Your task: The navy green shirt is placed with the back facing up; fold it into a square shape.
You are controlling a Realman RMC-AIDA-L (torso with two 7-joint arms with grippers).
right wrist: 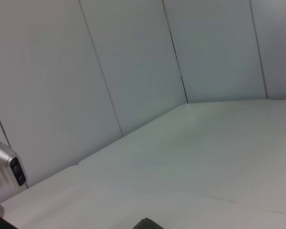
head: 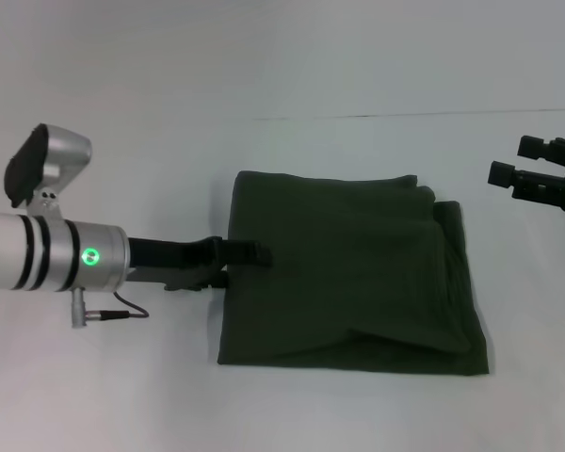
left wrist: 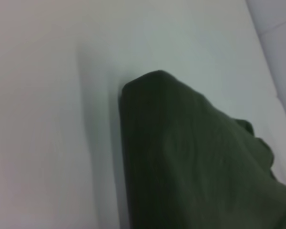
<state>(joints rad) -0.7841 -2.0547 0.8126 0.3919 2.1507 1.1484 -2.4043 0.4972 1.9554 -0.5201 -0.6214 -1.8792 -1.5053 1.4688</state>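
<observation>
The navy green shirt [head: 348, 273], mid-frame, looks soft and limp; grip its layered edges. The left gripper [head: 250, 254] seems open at its left edge. The right gripper [head: 532, 174], upper right, hangs apart.

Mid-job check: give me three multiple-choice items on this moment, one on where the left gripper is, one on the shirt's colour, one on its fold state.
1. Where is the black left gripper?
A. at the shirt's left edge
B. raised off to the right
C. out of view

2. What colour is the soft cotton shirt?
A. white
B. dark olive green
C. red

3. How does the shirt lie on the white table?
A. spread out flat with sleeves out
B. folded into a rough square
C. crumpled ball

Answers: 1 A, its fingers reach over that edge; the right gripper is the raised one. 2 B, plain olive cloth. 3 B, stacked layers show along the right side.
</observation>
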